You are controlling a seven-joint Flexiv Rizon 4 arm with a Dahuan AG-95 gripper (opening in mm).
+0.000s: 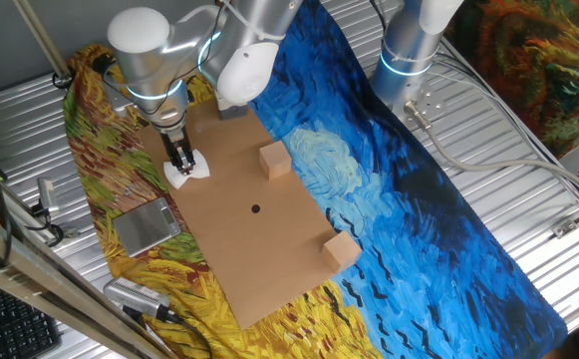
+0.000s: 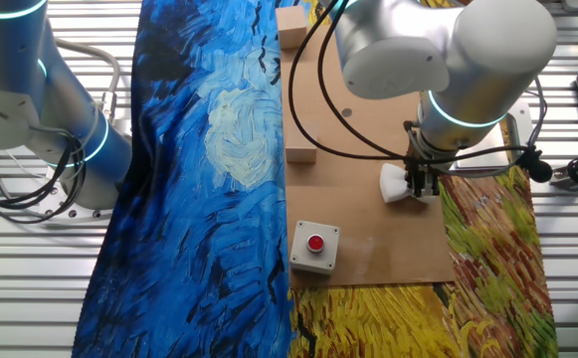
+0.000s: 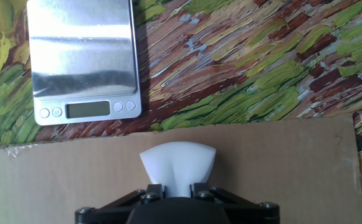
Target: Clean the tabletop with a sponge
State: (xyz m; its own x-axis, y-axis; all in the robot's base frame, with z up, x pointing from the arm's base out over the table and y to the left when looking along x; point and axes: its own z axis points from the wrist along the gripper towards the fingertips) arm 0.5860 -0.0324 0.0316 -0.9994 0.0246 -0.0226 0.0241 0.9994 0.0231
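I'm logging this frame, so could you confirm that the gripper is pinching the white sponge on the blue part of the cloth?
Not quite: the gripper is pinching the sponge, but on the brown tabletop, near its edge, as the hand view shows.

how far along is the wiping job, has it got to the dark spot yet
Done: the gripper has the white sponge pinched between its fingers, squeezed to a fan shape. In hand: the sponge sits pressed on the tabletop near the edge beside the scale. Left: the dark spot in the middle lies apart from the sponge, not yet reached.
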